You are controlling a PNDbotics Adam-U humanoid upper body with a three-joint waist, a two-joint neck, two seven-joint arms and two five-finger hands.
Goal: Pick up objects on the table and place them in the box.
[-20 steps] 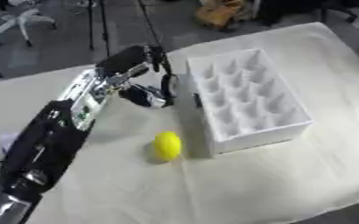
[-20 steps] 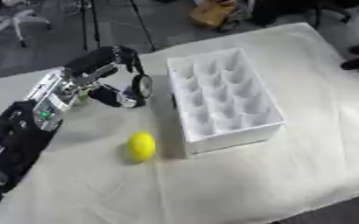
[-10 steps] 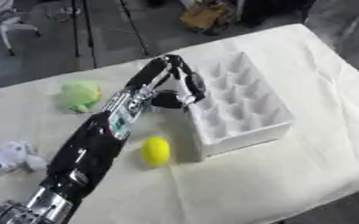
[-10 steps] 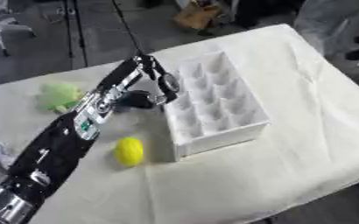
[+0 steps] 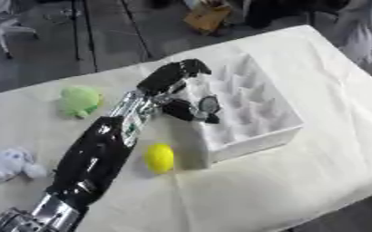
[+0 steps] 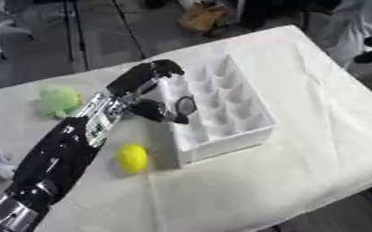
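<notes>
A white box with several small compartments stands in the middle of the cloth-covered table. My left arm reaches in from the lower left, and my left hand hangs over the box's near-left edge. Its fingers are curled, and a dark object with a round ring hangs under it at the box's left wall. A yellow ball-like object lies on the cloth just left of the box. A green soft toy sits farther left. A white soft toy lies at the left edge. My right hand shows at the right edge of the right eye view.
The table's far edge runs behind the box, with dark floor beyond it. A brown bag and a chair base stand on that floor. A person's sleeve shows at the upper right.
My left hand has carried the dark object rightward, from beside the box to over its left edge. The camera has also shifted, and my left arm no longer hides the green and white toys.
</notes>
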